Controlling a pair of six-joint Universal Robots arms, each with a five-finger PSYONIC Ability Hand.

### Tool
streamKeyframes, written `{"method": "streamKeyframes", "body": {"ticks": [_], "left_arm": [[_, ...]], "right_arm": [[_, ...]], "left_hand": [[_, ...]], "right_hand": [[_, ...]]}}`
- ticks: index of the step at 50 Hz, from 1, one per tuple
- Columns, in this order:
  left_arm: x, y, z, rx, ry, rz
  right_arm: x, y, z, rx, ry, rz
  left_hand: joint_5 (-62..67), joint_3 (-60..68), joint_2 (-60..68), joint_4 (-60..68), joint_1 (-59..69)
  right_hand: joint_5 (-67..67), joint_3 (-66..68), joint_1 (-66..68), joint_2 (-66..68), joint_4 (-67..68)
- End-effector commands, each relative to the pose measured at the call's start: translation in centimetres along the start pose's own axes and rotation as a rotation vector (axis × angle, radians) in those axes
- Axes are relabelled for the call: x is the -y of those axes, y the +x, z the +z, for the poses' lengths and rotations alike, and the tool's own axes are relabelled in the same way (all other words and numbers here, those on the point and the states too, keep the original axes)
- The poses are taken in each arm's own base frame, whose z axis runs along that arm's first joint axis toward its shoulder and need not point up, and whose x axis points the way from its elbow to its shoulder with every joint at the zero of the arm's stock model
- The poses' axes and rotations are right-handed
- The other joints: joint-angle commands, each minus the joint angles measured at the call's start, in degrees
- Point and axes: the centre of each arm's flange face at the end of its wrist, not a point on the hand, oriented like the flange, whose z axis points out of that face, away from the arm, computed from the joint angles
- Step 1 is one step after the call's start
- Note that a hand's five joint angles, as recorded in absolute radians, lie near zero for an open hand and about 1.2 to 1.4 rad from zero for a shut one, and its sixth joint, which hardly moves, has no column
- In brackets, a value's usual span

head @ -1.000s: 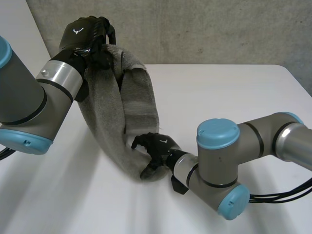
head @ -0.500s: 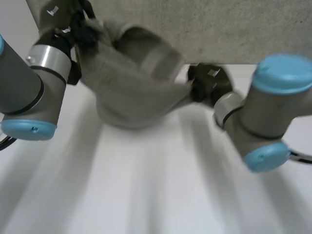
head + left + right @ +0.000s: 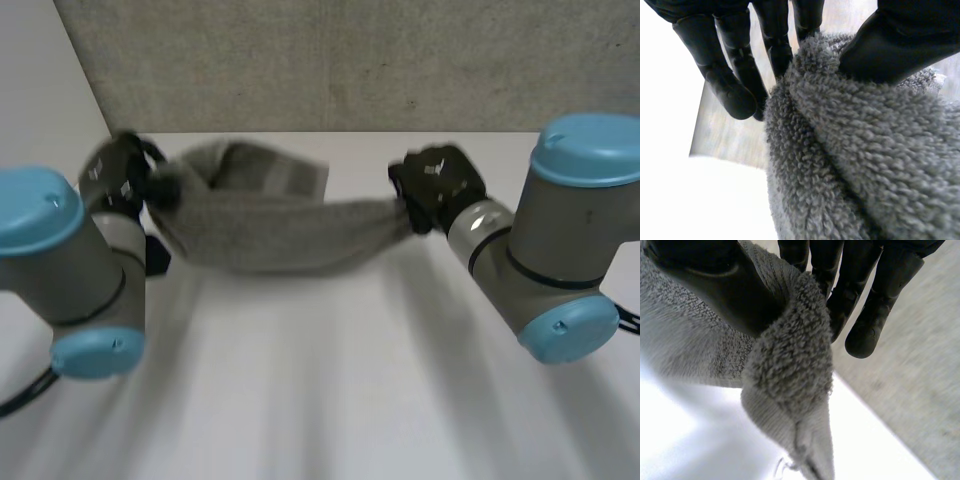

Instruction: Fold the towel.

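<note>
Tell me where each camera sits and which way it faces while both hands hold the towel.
Head view: between and behind the arms, looking down at the table; shows both arms, left hand and right hand gripping the towel at its ends.
Left wrist view: on that wrist, looking along the palm; thumb and fingers pinch the towel.
Right wrist view: same on the right; its hand pinches the other end.
Shared: the towel.

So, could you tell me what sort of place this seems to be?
Most likely a robotics lab or test bench: a bare white table, a plain grey concrete-looking wall behind it, and a robot's left hand and right hand holding a grey towel between them.
</note>
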Motion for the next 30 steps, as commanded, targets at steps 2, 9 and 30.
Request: {"method": "streamKeyframes", "body": {"ticks": [2, 9, 30], "left_arm": [[-2.4, -2.8, -2.8, 0.116, -0.204, 0.083], [-0.9, -3.2, -3.8, 0.17, -0.245, 0.118], [0.0, 2.2, -4.3, -0.377, -0.254, 0.494]], "right_arm": [[-2.2, 0.3, 0.2, 0.012, -0.092, -0.053], [-2.2, 2.3, 0.4, -0.036, -0.091, -0.048], [-4.7, 4.2, -0.4, -0.069, -0.174, -0.086]], "left_hand": [[-25.12, -14.88, -15.15, -13.8, -12.41], [-63.68, -53.44, -53.71, -52.35, -50.96], [-79.33, -69.09, -69.36, -68.01, -66.62]], "right_hand": [[3.4, 3.45, 3.77, 4.23, 3.12], [3.4, 3.45, 3.77, 4.23, 3.12], [3.4, 3.45, 3.77, 4.23, 3.12]]}}
